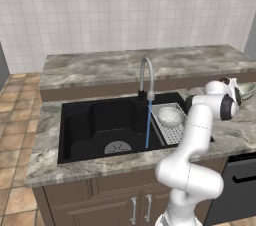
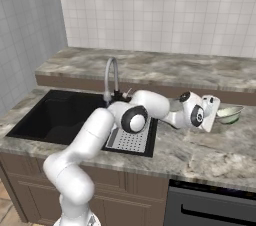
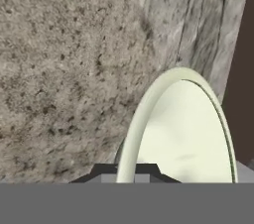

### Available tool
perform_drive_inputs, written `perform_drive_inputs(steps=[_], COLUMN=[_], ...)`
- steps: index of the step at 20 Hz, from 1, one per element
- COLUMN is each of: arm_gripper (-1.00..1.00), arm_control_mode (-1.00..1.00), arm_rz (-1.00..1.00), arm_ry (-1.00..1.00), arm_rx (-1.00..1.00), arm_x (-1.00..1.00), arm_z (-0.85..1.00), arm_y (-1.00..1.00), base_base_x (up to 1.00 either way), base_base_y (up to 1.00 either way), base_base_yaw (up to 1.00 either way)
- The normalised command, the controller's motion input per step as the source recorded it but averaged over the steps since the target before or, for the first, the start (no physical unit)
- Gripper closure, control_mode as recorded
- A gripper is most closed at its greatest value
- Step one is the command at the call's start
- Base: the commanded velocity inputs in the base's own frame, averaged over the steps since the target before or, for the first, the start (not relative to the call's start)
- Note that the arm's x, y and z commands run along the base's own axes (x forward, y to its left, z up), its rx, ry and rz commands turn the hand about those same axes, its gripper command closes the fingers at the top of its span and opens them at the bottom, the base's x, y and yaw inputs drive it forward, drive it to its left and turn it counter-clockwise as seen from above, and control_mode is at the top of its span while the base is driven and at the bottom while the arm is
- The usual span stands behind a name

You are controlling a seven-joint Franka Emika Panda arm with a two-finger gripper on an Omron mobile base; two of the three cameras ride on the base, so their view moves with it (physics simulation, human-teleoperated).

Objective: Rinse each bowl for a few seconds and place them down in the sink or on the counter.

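**Gripper pinches the cream bowl's rim above the counter**

The two-finger gripper is pressed together on the rim of the pale cream bowl with light green inside, which is held tilted above the grey-brown marbled stone counter, right of the black rectangular sink. The plain whitish-grey bowl rests in the grey perforated tray. Water runs from the curved steel faucet

A black sink sits in the marbled counter. A curved steel faucet at its back edge pours a thin stream of water into the basin. At the sink's right end, a whitish-grey bowl rests in a grey perforated tray. The white arm reaches to the counter's right edge, beside a pale cream bowl.
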Motion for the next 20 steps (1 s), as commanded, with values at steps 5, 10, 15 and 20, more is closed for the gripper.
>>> perform_drive_inputs(steps=[5,10,15,20], arm_gripper=[1.0,1.0,1.0,1.0], arm_control_mode=[-1.0,-1.0,-1.0,-1.0], arm_rz=[0.05,0.06,0.07,0.08], arm_ry=[-0.03,-0.01,0.0,-0.04], arm_rx=[0.06,0.06,0.04,0.0], arm_x=[-0.08,-0.16,-0.36,-0.67], arm_z=[0.34,0.61,0.48,0.14], arm_y=[-0.16,0.08,0.3,0.45], base_base_x=[0.0,0.0,0.0,0.0], base_base_y=[0.0,0.0,0.0,0.0], base_base_yaw=[0.0,0.0,0.0,0.0])
